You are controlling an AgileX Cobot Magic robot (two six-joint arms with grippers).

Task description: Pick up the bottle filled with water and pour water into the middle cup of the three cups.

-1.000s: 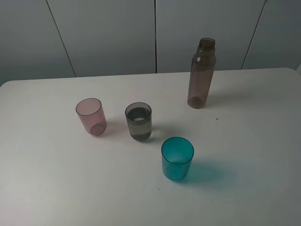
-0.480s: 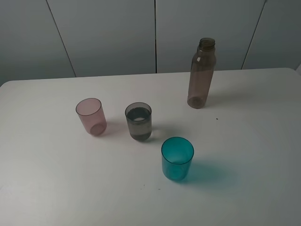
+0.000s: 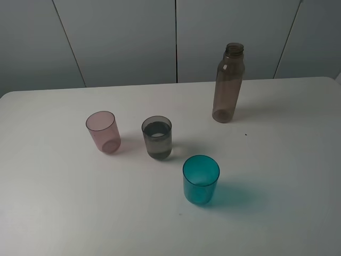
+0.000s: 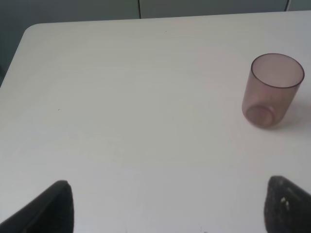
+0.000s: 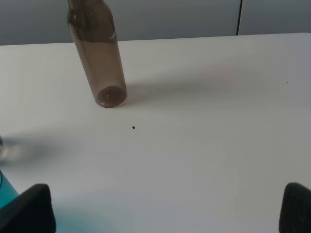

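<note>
The smoky-brown bottle stands upright at the back right of the white table; it also shows in the right wrist view. The smoky grey middle cup holds water to about two thirds of its height. The pink cup stands to its left and also shows in the left wrist view. The teal-blue cup stands nearer the front. Neither arm shows in the exterior view. My left gripper and right gripper are open and empty, their fingertips far apart and well short of the cups and bottle.
A small dark speck lies on the table right of the cups. A grey panelled wall rises behind the table's back edge. The teal-blue cup's rim just shows at the edge of the right wrist view.
</note>
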